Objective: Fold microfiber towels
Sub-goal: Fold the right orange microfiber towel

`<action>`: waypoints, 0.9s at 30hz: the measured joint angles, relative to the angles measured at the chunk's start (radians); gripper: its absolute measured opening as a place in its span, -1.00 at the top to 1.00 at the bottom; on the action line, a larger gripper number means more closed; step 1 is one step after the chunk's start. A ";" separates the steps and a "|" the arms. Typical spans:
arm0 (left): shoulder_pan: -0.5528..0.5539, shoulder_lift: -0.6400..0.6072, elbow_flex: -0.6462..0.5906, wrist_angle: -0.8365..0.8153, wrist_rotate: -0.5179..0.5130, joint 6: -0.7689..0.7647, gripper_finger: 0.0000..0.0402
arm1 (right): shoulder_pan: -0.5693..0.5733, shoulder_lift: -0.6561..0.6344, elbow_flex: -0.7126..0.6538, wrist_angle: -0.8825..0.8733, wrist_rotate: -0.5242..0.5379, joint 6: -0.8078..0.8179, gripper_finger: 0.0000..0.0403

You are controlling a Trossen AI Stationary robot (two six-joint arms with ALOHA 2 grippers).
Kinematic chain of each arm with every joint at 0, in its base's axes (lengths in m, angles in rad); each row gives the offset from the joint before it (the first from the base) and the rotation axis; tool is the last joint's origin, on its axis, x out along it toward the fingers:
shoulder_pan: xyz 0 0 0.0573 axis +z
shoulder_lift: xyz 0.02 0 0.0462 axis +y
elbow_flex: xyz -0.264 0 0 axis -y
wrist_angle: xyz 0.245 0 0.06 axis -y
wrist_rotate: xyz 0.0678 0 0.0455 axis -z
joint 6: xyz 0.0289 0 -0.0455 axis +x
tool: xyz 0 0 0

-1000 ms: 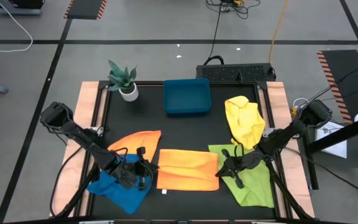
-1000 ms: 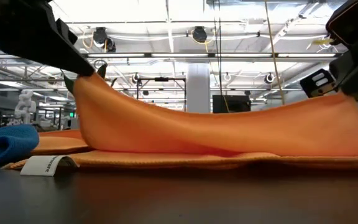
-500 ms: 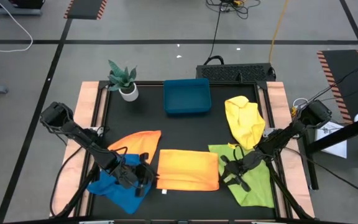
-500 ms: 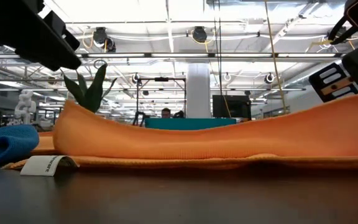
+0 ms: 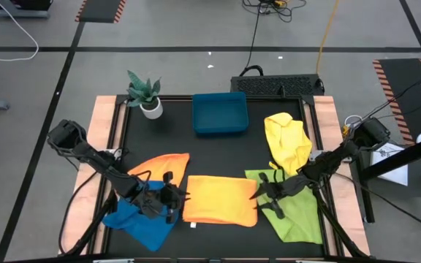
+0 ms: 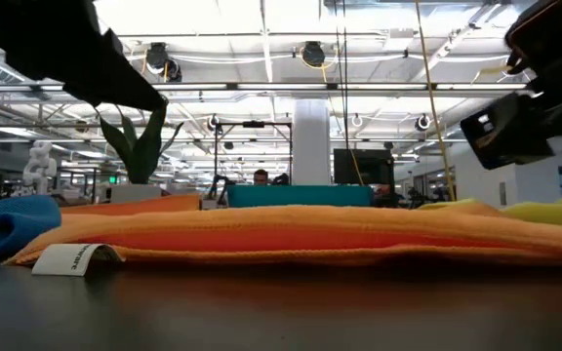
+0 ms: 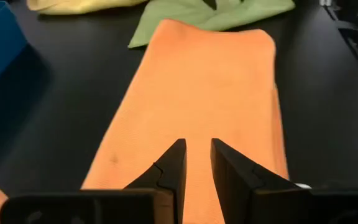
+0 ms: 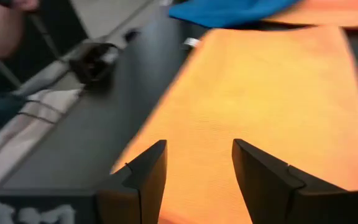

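Two grippers [image 5: 172, 197] [image 5: 258, 193] flanking orange towel [image 5: 221, 199]

robotics lab: hazard-taped concrete floor [image 5: 50, 80], ceiling lights [image 6: 310, 54], floor cables [image 5: 6, 33]

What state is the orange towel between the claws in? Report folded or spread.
Folded. The orange towel lies flat as a neat rectangle, two layers showing at its edge in the low view, with neither claw gripping it.

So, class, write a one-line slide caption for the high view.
Both open pincers, left pincer and right pincer, flank the folded orange towel lying flat on the black table.
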 joint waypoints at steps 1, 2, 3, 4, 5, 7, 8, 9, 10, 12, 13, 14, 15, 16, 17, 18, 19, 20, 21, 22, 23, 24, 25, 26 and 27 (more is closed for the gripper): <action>0.008 0.004 0.000 0.000 0.000 0.000 0.62 | -0.009 0.000 0.000 -0.009 0.020 0.000 0.14; 0.016 0.008 0.000 -0.001 0.000 0.000 0.62 | -0.018 0.000 0.000 -0.014 0.038 0.000 0.14; 0.026 0.012 0.000 -0.001 0.000 0.000 0.62 | -0.030 0.000 0.000 -0.017 0.051 0.000 0.14; 0.037 0.018 0.000 0.003 0.000 0.000 0.62 | -0.041 0.000 0.000 -0.018 0.064 0.000 0.13; 0.048 0.026 0.000 0.008 0.000 0.000 0.62 | -0.055 -0.004 0.000 -0.019 0.073 0.005 0.13; 0.068 0.042 0.000 0.014 0.002 0.001 0.62 | -0.091 -0.021 0.000 -0.023 0.086 0.027 0.13; 0.077 0.048 0.000 0.024 0.005 0.008 0.62 | -0.109 -0.032 0.000 -0.027 0.086 0.035 0.13; 0.088 0.052 0.000 0.041 0.016 0.019 0.62 | -0.126 -0.050 0.000 -0.054 0.085 0.044 0.13; 0.100 0.057 0.000 0.061 0.030 0.034 0.62 | -0.143 -0.069 0.000 -0.085 0.085 0.055 0.13; 0.122 0.071 0.000 0.103 0.061 0.056 0.62 | -0.177 -0.113 0.000 -0.160 0.084 0.083 0.12; 0.132 0.076 0.000 0.118 0.074 0.059 0.62 | -0.193 -0.139 0.000 -0.213 0.083 0.106 0.12; 0.144 0.079 0.000 0.141 0.092 0.064 0.62 | -0.210 -0.165 0.000 -0.268 0.082 0.140 0.12; 0.156 0.084 0.000 0.168 0.114 0.066 0.61 | -0.228 -0.191 0.000 -0.326 0.075 0.180 0.11; 0.168 0.088 0.001 0.186 0.133 0.071 0.59 | -0.246 -0.219 0.000 -0.381 0.058 0.214 0.11; 0.176 0.089 0.001 0.191 0.146 0.081 0.57 | -0.260 -0.243 0.000 -0.427 0.047 0.237 0.10; 0.183 0.090 0.000 0.193 0.155 0.086 0.53 | -0.272 -0.263 0.000 -0.461 0.033 0.252 0.10; 0.190 0.093 0.000 0.202 0.159 0.089 0.50 | -0.281 -0.279 0.000 -0.487 0.030 0.262 0.10; 0.200 0.098 0.001 0.216 0.159 0.089 0.45 | -0.289 -0.293 0.000 -0.510 0.021 0.267 0.10; 0.207 0.102 0.001 0.222 0.162 0.090 0.41 | -0.298 -0.299 0.000 -0.524 -0.003 0.275 0.10; 0.214 0.104 0.001 0.221 0.164 0.095 0.36 | -0.304 -0.299 0.000 -0.524 -0.030 0.284 0.10; 0.219 0.104 0.000 0.234 0.171 0.099 0.31 | -0.308 -0.296 0.000 -0.522 -0.057 0.293 0.10; 0.225 0.108 0.000 0.258 0.185 0.107 0.26 | -0.309 -0.291 0.000 -0.522 -0.076 0.299 0.10; 0.231 0.117 0.001 0.289 0.193 0.110 0.21 | -0.309 -0.282 0.000 -0.520 -0.088 0.307 0.10; 0.237 0.126 0.003 0.306 0.202 0.115 0.17 | -0.309 -0.270 0.000 -0.519 -0.100 0.314 0.10; 0.240 0.132 0.001 0.311 0.206 0.122 0.13 | -0.309 -0.258 0.000 -0.520 -0.102 0.318 0.10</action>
